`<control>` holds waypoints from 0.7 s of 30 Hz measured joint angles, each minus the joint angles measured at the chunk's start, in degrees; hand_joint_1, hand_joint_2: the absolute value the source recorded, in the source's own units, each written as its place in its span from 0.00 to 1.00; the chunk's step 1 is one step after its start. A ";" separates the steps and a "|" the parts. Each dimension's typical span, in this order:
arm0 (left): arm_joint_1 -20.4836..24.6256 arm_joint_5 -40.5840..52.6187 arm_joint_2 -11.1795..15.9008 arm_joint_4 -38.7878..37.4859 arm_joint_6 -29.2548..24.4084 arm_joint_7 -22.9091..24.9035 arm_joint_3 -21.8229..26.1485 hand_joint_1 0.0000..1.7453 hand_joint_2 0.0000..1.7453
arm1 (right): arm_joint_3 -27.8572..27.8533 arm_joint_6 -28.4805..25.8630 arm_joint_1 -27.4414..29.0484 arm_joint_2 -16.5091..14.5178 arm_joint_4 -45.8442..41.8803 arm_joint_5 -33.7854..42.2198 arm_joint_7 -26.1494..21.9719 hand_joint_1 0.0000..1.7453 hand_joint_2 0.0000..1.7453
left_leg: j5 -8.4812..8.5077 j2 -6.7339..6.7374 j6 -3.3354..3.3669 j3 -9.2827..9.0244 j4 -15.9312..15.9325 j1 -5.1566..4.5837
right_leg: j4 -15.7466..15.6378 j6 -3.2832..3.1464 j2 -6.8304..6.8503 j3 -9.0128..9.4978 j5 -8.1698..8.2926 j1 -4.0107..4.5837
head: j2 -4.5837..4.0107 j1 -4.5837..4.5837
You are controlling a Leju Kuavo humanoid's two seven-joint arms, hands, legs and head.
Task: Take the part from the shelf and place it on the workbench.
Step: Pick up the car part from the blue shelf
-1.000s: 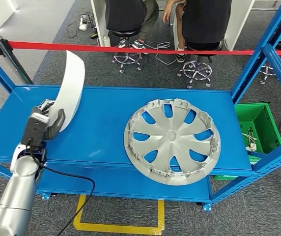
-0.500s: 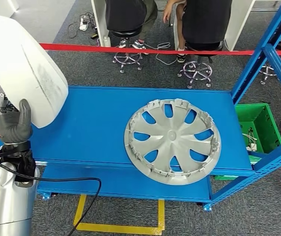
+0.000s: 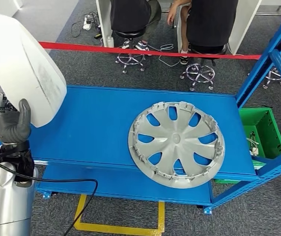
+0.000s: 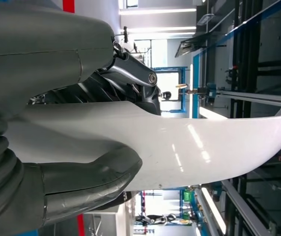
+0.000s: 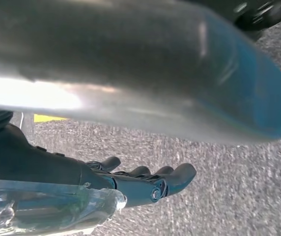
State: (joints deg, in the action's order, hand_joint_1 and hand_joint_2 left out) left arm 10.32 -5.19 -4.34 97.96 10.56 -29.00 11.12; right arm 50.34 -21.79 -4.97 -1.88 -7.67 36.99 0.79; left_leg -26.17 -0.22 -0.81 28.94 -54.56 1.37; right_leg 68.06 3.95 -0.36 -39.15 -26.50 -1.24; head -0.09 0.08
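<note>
Some of the white part (image 3: pixel 20 69) is cut off at the picture's edge in the head view, raised above the left robot hand (image 3: pixel 11 125) that grips it. Up close, the wrist view shows the thumb (image 4: pixel 91 182) and dark fingers (image 4: pixel 131 73) squeezing it. The right robot hand (image 5: pixel 142 184) hangs over the floor, holding nothing, fingers straight and close together.

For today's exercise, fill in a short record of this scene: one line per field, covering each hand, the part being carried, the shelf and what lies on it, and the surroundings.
Left hand: grips the white curved part, raised above the shelf's left end
Right hand: holds nothing, fingers extended, above grey carpet
Shelf: blue metal
On shelf: silver wheel cover lying flat, toward the right
Beside shelf: green bin on the right
Background: red barrier tape; two seated people on stools
</note>
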 joint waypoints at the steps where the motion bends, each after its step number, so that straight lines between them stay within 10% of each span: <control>1: 0.02 0.18 -0.01 0.01 -0.09 -0.01 0.03 1.00 1.00 | 0.02 0.01 -0.02 -0.05 0.00 0.02 0.00 0.00 0.00 | -0.34 -0.05 -0.46 -0.02 -0.32 0.14 | -3.61 0.26 -0.04 1.91 1.63 -0.02 | -0.01 0.10; 7: 0.11 2.50 0.11 0.15 -1.07 -0.09 0.14 1.00 1.00 | 0.04 0.04 -0.23 -0.24 0.00 0.35 0.03 0.00 0.00 | -1.73 -0.13 -2.31 0.92 -2.13 0.17 | -7.90 -2.24 -0.52 3.54 1.92 0.08 | 0.00 0.00; 13: 0.54 3.20 0.34 0.15 -1.49 -0.09 0.14 1.00 1.00 | 0.04 0.15 -0.36 -0.24 0.00 0.43 0.09 0.00 0.00 | -10.57 0.03 -2.54 7.39 -17.10 -0.03 | -8.04 -3.70 -0.30 2.47 2.63 0.36 | 0.00 -0.53; 18: 0.54 3.32 0.45 0.13 -1.52 -0.09 0.14 1.00 1.00 | 0.04 0.16 -0.38 -0.24 0.00 0.43 0.09 0.00 0.00 | -9.75 0.03 -2.35 7.10 -16.93 -0.09 | -8.04 -3.78 -0.28 2.24 2.86 0.47 | 0.00 -0.53; 21: 0.88 4.45 1.24 -0.08 -1.83 -0.16 0.15 1.00 1.00 | 0.39 1.33 -0.60 -0.24 -0.01 0.07 -0.23 0.00 0.00 | -3.39 0.02 -0.76 1.29 -5.25 -0.80 | -8.54 -2.50 -0.35 0.74 5.49 0.88 | 0.00 -0.49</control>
State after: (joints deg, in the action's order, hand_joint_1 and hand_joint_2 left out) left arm 11.20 -0.73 -3.10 97.88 8.74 -29.16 11.27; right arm 50.73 -20.46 -5.57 -2.12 -7.68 37.05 0.56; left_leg -29.56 -0.21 -1.57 30.23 -59.81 0.57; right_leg 59.52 1.46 -0.71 -38.41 -21.01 -0.36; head -0.09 -0.41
